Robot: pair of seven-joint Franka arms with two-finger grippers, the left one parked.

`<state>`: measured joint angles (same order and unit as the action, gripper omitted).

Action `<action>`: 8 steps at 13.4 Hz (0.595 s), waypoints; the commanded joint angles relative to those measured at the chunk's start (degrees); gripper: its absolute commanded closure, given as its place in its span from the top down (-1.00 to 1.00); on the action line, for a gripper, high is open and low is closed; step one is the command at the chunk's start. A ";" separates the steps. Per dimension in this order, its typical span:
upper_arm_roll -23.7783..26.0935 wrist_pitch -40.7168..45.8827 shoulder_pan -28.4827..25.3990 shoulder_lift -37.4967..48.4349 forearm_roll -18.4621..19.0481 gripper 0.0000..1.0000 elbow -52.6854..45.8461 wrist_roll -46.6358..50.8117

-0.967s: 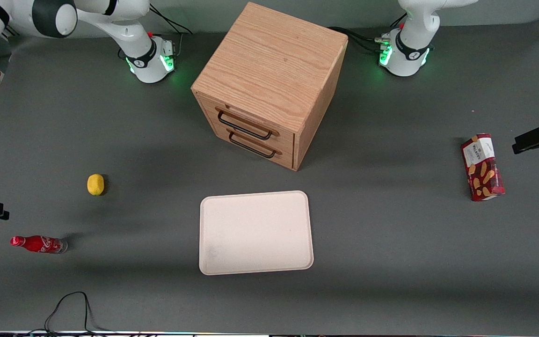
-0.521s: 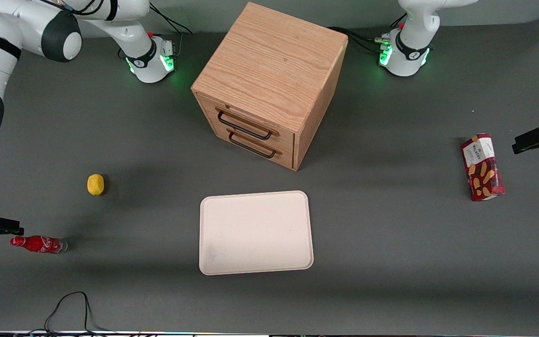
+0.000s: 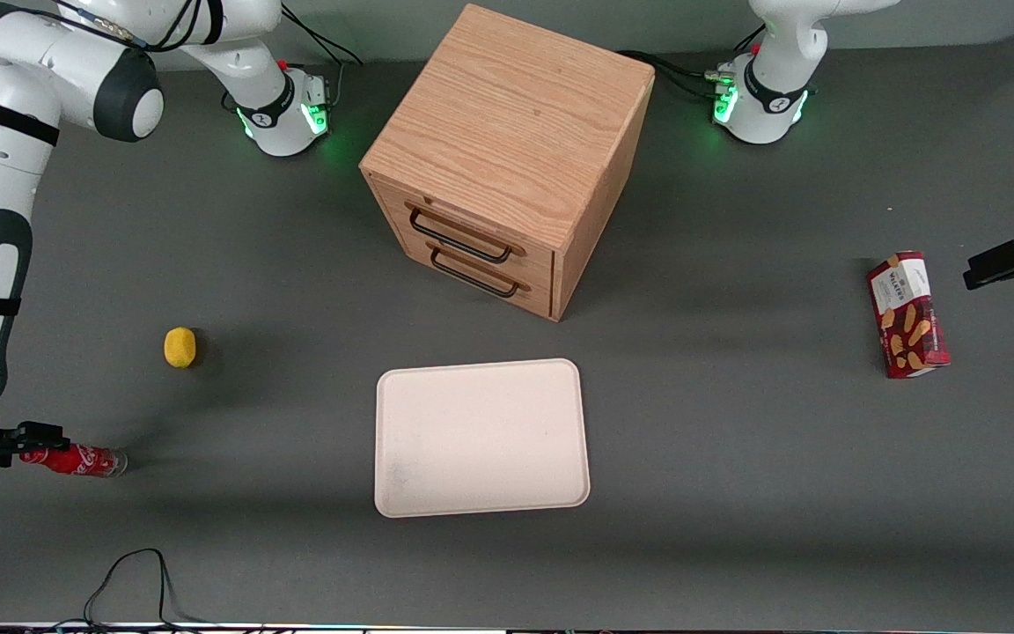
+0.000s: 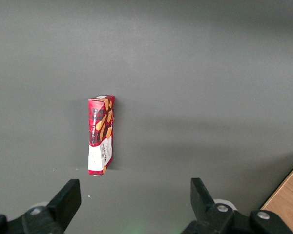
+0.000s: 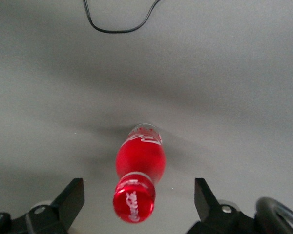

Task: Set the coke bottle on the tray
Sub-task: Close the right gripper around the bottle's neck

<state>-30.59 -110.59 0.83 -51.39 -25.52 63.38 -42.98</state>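
- Table [image 3: 736, 493]: dark grey work surface carrying every item shown; a black cable [image 3: 133, 577] loops near its edge closest to the front camera.
- Wooden cabinet [image 3: 507, 158]: two-drawer unit standing mid-table, farther from the front camera than the tray; not involved in the task.
- Tray [image 3: 481, 438]: cream, rounded corners, low rim, lying flat in front of the cabinet's drawers. Nothing rests on it, so the placement step is not yet done.
- Biscuit box [image 3: 907, 314]: red carton toward the parked arm's end of the table, well apart from the tray; a distractor.
- Gripper [image 3: 5, 443]: at the working arm's end of the table, positioned over the cap end of the bottle. In the right wrist view its fingers [image 5: 68, 200] stand spread wide, one to each side of the cap, touching nothing; the claw is open and holds nothing.
- Coke bottle [image 3: 76, 460]: red, lying on its side on the table at the working arm's end, well apart from the tray, seen cap-first in the right wrist view [image 5: 139, 173].
- Lemon [image 3: 180, 347]: small yellow fruit, farther from the front camera than the bottle; untouched.
- Progress, as judged: the approach appears near its end. Grasp, lift, carry to the tray and release all remain.
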 commanded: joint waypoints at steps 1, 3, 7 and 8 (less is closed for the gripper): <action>-0.96 -0.50 0.22 -1.17 -1.99 0.99 -1.42 -1.93; -0.96 -0.85 0.22 -1.17 -2.08 0.88 -1.42 -2.02; -0.96 -0.85 0.22 -1.25 -2.08 0.26 -1.16 -3.34; -0.96 -0.85 0.13 -1.25 -2.08 0.08 -1.16 -3.25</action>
<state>-30.89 -111.40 0.86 -51.81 -25.75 63.37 -44.30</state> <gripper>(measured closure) 0.264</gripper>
